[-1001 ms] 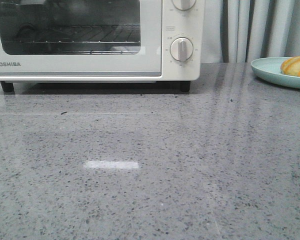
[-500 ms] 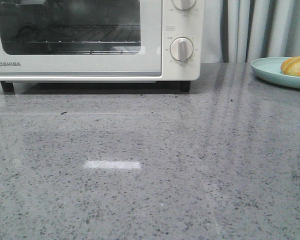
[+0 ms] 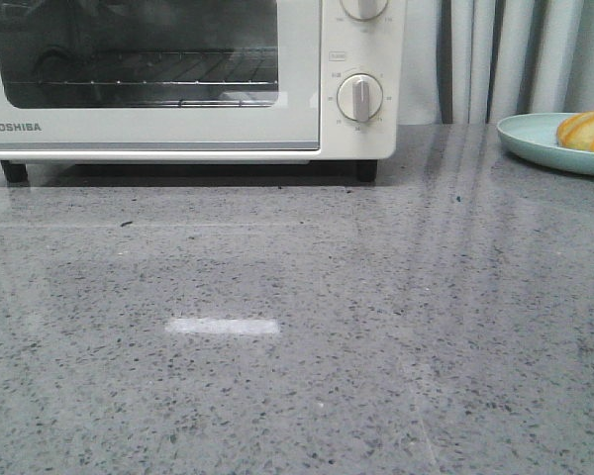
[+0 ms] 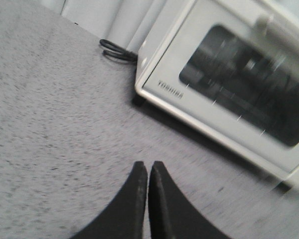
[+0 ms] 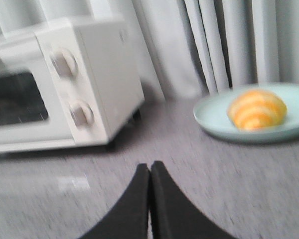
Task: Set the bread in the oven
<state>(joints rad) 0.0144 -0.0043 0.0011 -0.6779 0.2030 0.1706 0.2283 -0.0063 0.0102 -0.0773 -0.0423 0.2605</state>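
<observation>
The cream-white Toshiba oven (image 3: 178,79) stands at the back left of the grey counter, its glass door closed. It also shows in the left wrist view (image 4: 229,89) and the right wrist view (image 5: 65,99). The bread (image 3: 588,130), a golden roll with pale stripes, lies on a pale green plate (image 3: 535,139) at the far right, and shows in the right wrist view (image 5: 256,109). My left gripper (image 4: 148,165) is shut and empty above the counter, short of the oven's front left corner. My right gripper (image 5: 149,166) is shut and empty, short of the plate. Neither gripper shows in the front view.
A black power cord (image 4: 117,50) lies behind the oven's left side. Grey curtains (image 3: 505,59) hang behind the counter. The plate (image 5: 249,122) sits near the counter's back right, apart from the oven.
Nothing on the counter has moved in the front view; only the reflections in the oven's glass door shift a little.
</observation>
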